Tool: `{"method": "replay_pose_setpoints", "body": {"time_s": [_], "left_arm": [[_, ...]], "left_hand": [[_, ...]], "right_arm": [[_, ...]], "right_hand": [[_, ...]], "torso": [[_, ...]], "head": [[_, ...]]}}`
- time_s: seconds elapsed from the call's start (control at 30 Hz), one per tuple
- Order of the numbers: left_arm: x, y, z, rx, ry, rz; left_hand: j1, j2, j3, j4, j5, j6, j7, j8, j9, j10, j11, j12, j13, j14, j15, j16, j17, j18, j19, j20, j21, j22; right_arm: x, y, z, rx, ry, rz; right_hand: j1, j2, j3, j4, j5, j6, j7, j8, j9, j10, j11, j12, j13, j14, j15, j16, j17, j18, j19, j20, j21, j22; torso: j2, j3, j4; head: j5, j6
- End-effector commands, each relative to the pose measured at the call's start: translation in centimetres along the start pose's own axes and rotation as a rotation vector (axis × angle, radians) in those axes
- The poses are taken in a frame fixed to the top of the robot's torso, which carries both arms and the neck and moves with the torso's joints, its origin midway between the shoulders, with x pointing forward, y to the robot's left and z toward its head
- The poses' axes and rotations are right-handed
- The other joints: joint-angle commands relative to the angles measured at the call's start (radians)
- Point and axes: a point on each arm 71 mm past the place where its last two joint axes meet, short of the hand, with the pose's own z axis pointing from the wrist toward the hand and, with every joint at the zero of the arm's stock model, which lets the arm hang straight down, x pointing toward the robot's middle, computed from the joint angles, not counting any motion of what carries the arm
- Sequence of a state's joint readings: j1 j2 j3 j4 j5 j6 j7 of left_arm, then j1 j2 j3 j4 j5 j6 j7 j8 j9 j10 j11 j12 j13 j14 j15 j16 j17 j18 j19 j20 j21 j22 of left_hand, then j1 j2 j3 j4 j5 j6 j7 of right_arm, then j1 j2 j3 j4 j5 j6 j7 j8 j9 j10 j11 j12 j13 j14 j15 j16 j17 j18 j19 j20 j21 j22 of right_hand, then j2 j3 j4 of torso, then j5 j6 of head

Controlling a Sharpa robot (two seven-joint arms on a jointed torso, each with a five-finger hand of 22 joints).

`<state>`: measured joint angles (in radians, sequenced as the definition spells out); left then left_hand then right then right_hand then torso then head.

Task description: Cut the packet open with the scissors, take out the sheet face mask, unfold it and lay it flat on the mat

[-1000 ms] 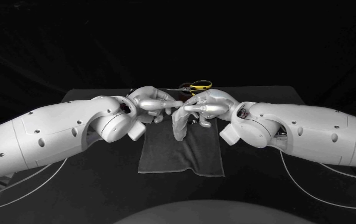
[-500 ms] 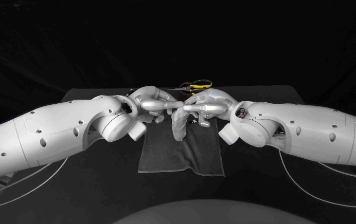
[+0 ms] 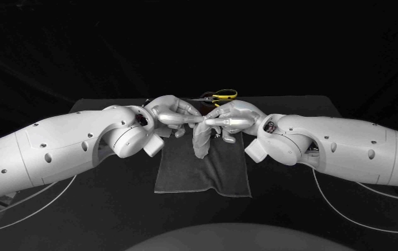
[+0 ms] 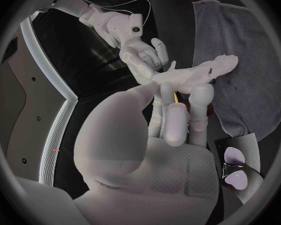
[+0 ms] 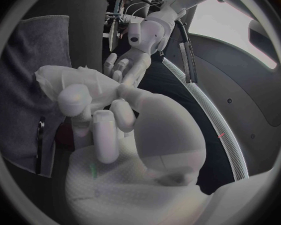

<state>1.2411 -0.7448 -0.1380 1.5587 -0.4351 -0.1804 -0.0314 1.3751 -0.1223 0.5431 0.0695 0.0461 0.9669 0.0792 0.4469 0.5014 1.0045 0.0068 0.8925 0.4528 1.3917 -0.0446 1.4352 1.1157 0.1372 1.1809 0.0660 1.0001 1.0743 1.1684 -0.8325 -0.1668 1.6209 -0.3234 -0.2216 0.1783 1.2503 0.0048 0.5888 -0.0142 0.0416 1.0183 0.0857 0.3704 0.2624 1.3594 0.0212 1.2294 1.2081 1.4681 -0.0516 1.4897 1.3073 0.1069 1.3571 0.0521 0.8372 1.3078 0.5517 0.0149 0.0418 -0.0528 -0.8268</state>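
A white folded sheet mask (image 3: 202, 140) hangs above the grey mat (image 3: 203, 173), held at its top edge between my two hands. My left hand (image 3: 170, 114) pinches it from the left and my right hand (image 3: 233, 118) from the right, fingertips nearly touching. In the left wrist view the mask (image 4: 206, 71) lies crumpled across my left hand's fingers (image 4: 178, 120), with the right hand (image 4: 140, 55) close behind it. In the right wrist view the right hand (image 5: 103, 120) grips the mask (image 5: 68, 77) and the left hand (image 5: 129, 65) touches its edge. Yellow-handled scissors (image 3: 221, 95) lie at the mat's far end.
The mat (image 4: 247, 60) lies lengthwise on the black table (image 3: 99, 205), running from under the hands toward me. A small dark object (image 5: 40, 142) rests on the mat (image 5: 25, 65) near the right hand; what it is I cannot tell.
The left hand has stayed at about the same height at the mask's top edge. The mask still hangs between both hands, and the scissors have not moved.
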Motion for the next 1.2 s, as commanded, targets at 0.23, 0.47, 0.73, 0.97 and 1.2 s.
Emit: {"method": "replay_pose_setpoints", "body": {"time_s": [0.23,0.47,0.73,0.97,1.2], "left_arm": [[0.5,-0.1,0.1,0.022,0.036,-0.041],[0.4,-0.2,0.1,0.030,0.022,-0.048],[-0.1,-0.1,0.1,0.035,-0.028,-0.043],[-0.4,-0.1,0.0,0.042,-0.054,-0.005],[-0.8,-0.1,-0.2,0.053,-0.074,0.003]], "left_hand": [[-0.027,0.004,0.094,-0.033,0.003,-0.008,0.009,0.033,0.014,0.029,-0.002,-0.022,-0.014,0.001,-0.006,-0.001,0.007,0.005,0.000,-0.008,0.005,0.013],[-0.055,-0.005,0.162,-0.059,0.004,-0.004,0.006,0.047,0.025,0.032,-0.006,-0.013,-0.005,0.007,-0.010,0.006,0.017,0.001,0.010,-0.012,0.029,0.034],[-0.117,-0.039,0.298,-0.120,0.005,0.004,0.005,0.066,0.046,0.034,-0.008,0.011,0.019,0.028,-0.013,0.021,0.047,-0.011,0.048,-0.020,0.103,0.096],[-0.181,-0.074,0.395,-0.168,0.073,0.023,-0.001,0.085,0.073,0.048,-0.013,0.038,0.037,0.057,-0.019,0.045,0.102,-0.024,0.085,-0.025,0.182,0.161],[-0.216,-0.087,0.412,-0.183,0.180,0.028,-0.005,0.095,0.093,0.052,-0.018,0.051,0.047,0.063,-0.025,0.051,0.113,-0.026,0.088,-0.028,0.206,0.180]], "right_arm": [[0.1,0.4,0.1,-0.017,0.000,-0.010],[0.0,0.4,0.1,-0.017,-0.003,-0.015],[0.0,0.4,0.0,-0.023,-0.005,-0.016],[-0.4,0.3,-0.3,-0.027,-0.019,-0.018],[-0.6,0.3,-0.5,-0.025,-0.025,-0.019]], "right_hand": [[-0.004,0.009,0.010,-0.002,0.007,0.003,-0.002,0.055,0.050,0.025,-0.016,0.004,0.002,0.077,-0.006,0.007,0.173,0.014,0.004,-0.002,0.005,0.035],[-0.004,0.009,0.010,-0.002,0.007,0.003,-0.002,0.055,0.050,0.025,-0.016,0.004,0.002,0.077,-0.006,0.007,0.173,0.014,0.004,-0.002,0.005,0.035],[-0.004,0.009,0.011,-0.003,0.007,0.003,-0.002,0.056,0.050,0.026,-0.016,0.005,0.003,0.077,-0.006,0.006,0.173,0.014,0.005,-0.002,0.006,0.036],[-0.005,0.009,0.012,-0.003,0.007,0.002,-0.002,0.056,0.051,0.026,-0.016,0.003,0.002,0.077,-0.006,0.006,0.173,0.014,0.004,-0.002,0.004,0.035],[-0.005,0.009,0.012,-0.003,0.007,0.002,-0.002,0.056,0.051,0.026,-0.016,0.003,0.002,0.077,-0.006,0.006,0.173,0.014,0.004,-0.002,0.004,0.035]], "torso": [[0.000,0.0004,-0.0002],[0.000,0.0003,0.0000],[0.000,0.0004,0.0004],[0.000,0.0003,-0.0002],[0.000,0.0006,-0.0003]], "head": [[0.002,0.000],[0.004,-0.001],[0.005,-0.002],[0.004,-0.003],[0.004,-0.002]]}}
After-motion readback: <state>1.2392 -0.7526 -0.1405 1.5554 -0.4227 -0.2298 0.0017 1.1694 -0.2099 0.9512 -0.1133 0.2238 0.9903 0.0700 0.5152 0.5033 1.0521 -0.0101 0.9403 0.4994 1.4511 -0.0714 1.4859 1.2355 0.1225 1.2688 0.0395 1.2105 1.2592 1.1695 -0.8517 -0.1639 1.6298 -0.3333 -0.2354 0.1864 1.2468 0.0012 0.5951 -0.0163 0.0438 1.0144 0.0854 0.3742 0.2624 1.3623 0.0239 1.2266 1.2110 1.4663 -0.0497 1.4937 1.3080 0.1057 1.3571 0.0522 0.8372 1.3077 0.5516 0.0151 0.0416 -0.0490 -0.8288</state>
